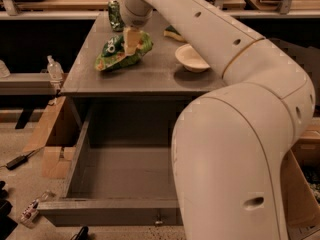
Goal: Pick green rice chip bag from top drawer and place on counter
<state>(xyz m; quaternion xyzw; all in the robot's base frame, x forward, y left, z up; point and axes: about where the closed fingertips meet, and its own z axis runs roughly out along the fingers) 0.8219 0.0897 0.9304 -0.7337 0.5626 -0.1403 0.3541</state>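
The green rice chip bag (116, 54) lies tilted on the grey counter (145, 76), at its back left, with its left end on the surface. My gripper (131, 40) comes down from above and is open above the bag's upper right part. The top drawer (120, 174) stands pulled open below the counter, and its visible inside is bare. Its small knob (158, 219) shows on the front panel. My white arm (240, 134) hides the drawer's right side.
A white bowl (190, 59) sits on the counter to the right of the bag. A green soda can (114, 13) and a green-and-yellow sponge (172, 33) are at the counter's back. A clear bottle (53, 68) and wooden blocks (52, 149) are at the left. A wooden bench (55, 3) runs behind.
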